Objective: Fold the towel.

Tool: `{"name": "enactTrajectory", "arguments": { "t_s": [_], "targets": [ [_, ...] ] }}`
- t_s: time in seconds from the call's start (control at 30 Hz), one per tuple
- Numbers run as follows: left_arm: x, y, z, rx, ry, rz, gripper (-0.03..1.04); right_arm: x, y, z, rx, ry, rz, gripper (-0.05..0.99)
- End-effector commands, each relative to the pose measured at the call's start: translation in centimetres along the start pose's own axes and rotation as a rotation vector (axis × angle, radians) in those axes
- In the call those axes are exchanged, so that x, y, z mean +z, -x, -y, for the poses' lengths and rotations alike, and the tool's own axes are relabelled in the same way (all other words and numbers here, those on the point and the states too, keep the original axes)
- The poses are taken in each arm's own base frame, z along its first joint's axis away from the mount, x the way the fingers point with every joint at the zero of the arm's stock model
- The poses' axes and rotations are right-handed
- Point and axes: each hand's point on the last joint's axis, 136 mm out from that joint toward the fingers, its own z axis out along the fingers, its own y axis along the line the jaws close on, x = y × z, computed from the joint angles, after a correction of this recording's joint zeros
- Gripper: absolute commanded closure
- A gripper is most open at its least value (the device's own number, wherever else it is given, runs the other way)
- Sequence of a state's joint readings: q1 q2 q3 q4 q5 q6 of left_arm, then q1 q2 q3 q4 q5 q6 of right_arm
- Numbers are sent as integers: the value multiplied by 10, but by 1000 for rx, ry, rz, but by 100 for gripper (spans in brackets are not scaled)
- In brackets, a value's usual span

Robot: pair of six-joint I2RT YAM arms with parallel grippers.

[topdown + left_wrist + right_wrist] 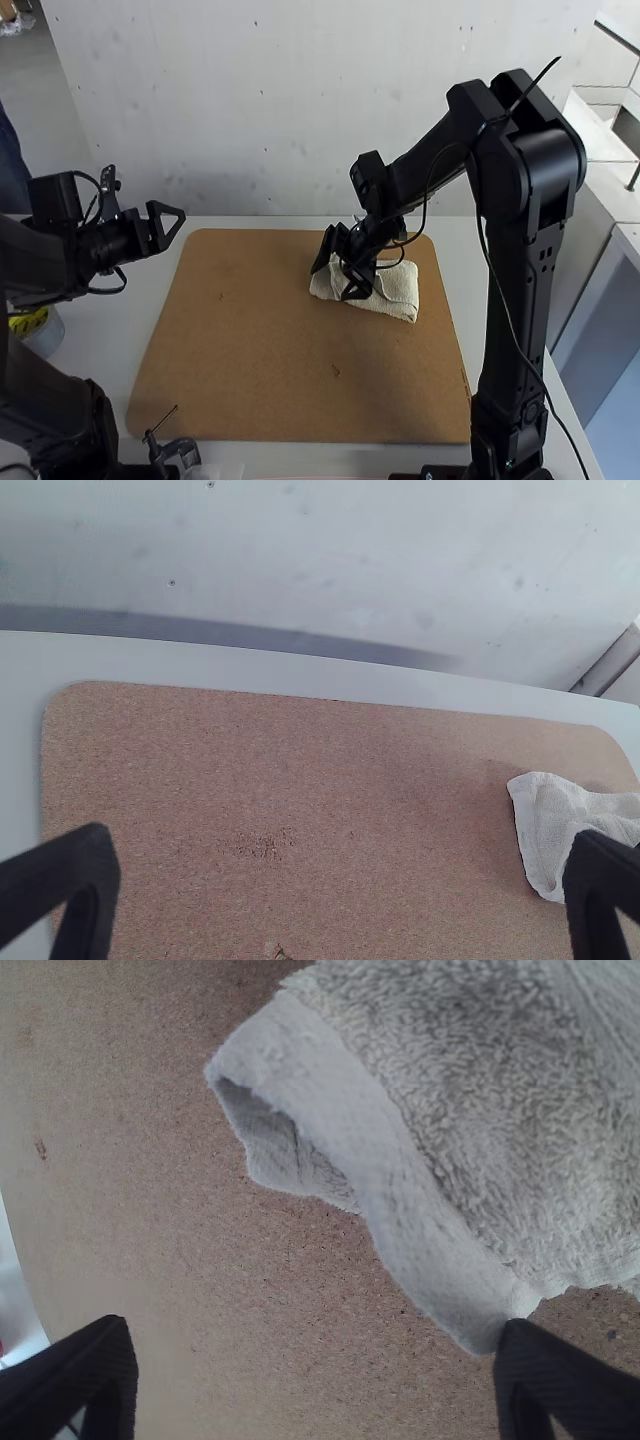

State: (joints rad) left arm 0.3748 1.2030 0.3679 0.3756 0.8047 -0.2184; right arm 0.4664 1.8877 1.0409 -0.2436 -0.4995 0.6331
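Partly beneath the right gripper (337, 279), whose fingers are spread wide, lies the pale towel (404, 288).

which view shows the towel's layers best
The right wrist view: it shows the towel close up, with its pile, flat border and a second layer under one corner. The high view shows it small on the board, partly hidden by the right gripper; the left wrist view, farther off, shows part of it.

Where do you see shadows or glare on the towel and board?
Right wrist view: dark shade inside the open fold at the towel's corner; left wrist view: faint shade on the board beside the towel; high view: soft light, no strong glare.
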Motion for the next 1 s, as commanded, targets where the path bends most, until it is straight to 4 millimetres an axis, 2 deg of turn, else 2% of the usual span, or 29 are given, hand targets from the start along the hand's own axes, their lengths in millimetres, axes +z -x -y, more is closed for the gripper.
{"name": "enactTrajectory", "arguments": {
  "t_s": [0.0,0.2,0.27,0.43,0.47,0.5,0.73,0.97],
  "targets": [
    [-3,0,-1,10,-1,11,0,-3,8,4,30,14,17,28],
    [-3,-1,-2,3,-1,6,0,3,23,22,49,2,30,31],
    [-2,-2,-1,6,-5,4,0,5,26,27,51,-2,31,39],
    [-1,-5,-1,1,-6,-3,0,15,26,34,56,-11,16,39],
    [-1,-6,-2,-3,-6,-6,0,19,24,34,53,-15,11,41],
    [0,-7,-2,-3,-7,-9,0,20,25,34,51,-12,11,49],
    [1,-10,-5,0,-3,-17,0,21,38,26,41,3,34,84],
    [2,-12,-7,-3,-2,-22,0,18,41,10,31,20,42,87]
  ]
}}
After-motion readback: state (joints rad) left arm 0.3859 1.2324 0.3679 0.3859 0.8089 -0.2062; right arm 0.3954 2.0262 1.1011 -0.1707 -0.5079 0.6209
